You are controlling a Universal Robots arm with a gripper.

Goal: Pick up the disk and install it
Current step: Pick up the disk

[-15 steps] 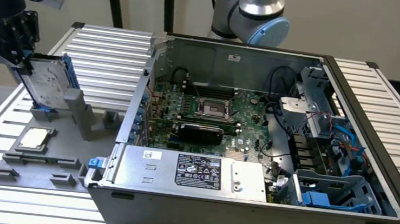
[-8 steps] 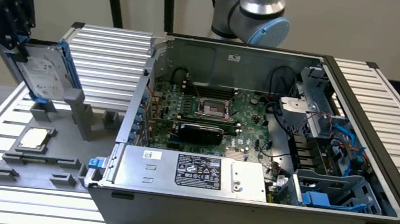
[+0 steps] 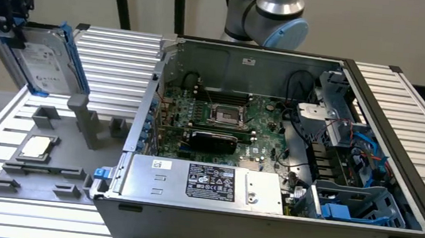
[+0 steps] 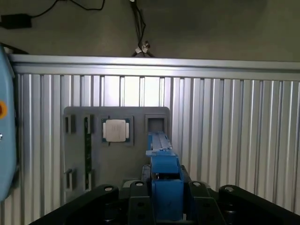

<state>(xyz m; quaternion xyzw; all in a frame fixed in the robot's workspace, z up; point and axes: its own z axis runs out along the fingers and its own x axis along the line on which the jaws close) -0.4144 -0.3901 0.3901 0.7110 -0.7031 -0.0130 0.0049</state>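
The hand (image 4: 165, 199) clamps the disk (image 3: 46, 61), white label unreadable, above the grey fixture (image 3: 66, 155).

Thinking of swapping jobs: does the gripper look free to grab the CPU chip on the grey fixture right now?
Probably not. The gripper is shut on the disk, held upright. The CPU chip lies uncovered in the grey fixture, but the gripper is full.

I get soft, even light from overhead in the exterior view; the table (image 3: 400, 89) glints pale along its ribs; the case (image 3: 279, 61) holds mild shadow inside; the disk (image 3: 44, 64) shows a faint sheen; in the wrist view the floor (image 4: 211, 28) lies dim.
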